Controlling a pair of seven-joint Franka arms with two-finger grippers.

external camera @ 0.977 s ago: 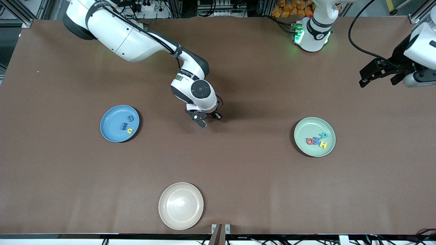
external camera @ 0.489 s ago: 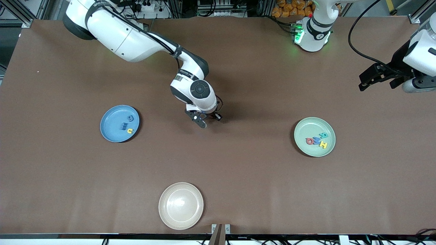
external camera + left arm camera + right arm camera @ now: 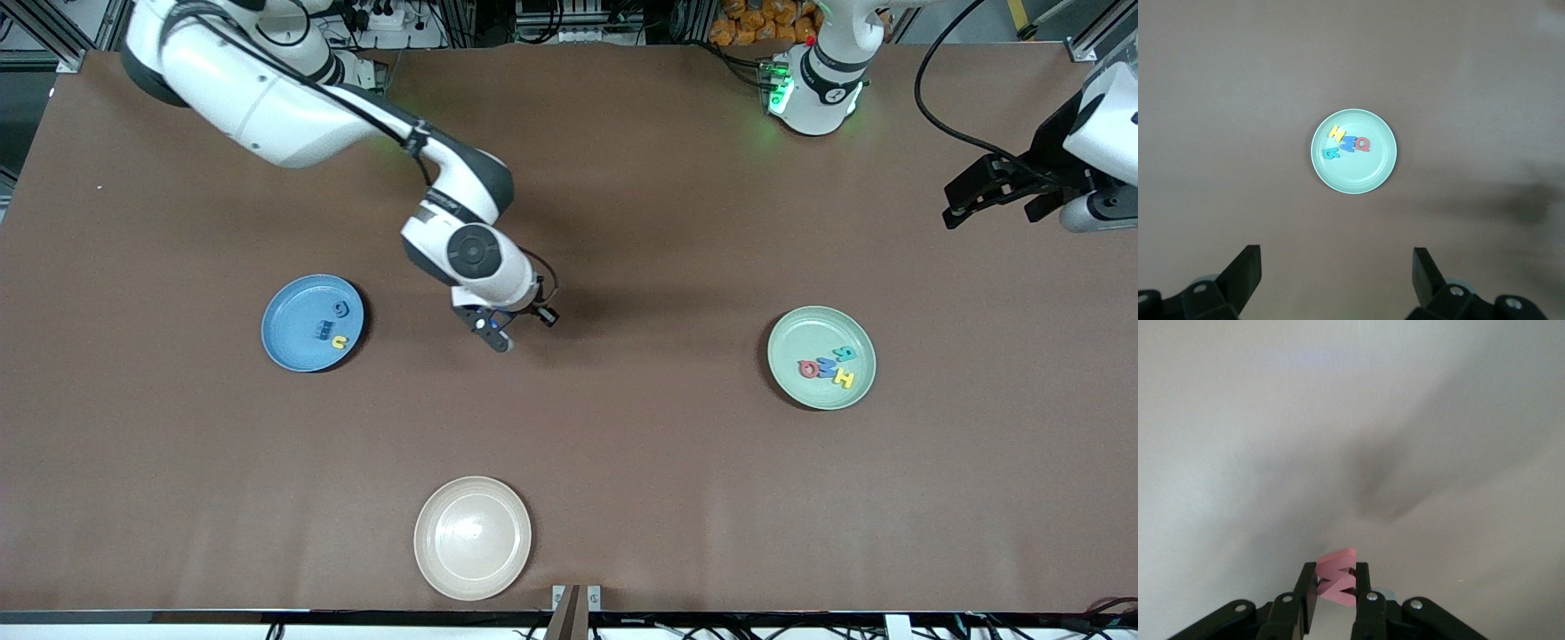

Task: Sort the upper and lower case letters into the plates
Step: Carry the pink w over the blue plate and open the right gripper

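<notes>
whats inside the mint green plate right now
Four toy letters lie in the mint green plate: a teal R, a blue M, a red Q and a yellow H, clustered together. Nothing covers them.

1. A wide desk (image 3: 622, 444) with a matte brown top fills nearly the whole frame in the front view.
2. A round shallow light blue plate (image 3: 293, 342) lies on it at centre-left of the frame.
3. A round shallow pale mint green plate (image 3: 805, 391) lies at centre-right of the frame, well apart from the blue one; the left wrist view shows it too (image 3: 1361, 180).
4. A round glossy cream-white plate (image 3: 472, 538) lies at lower centre of the frame, nearest the front camera.
</notes>
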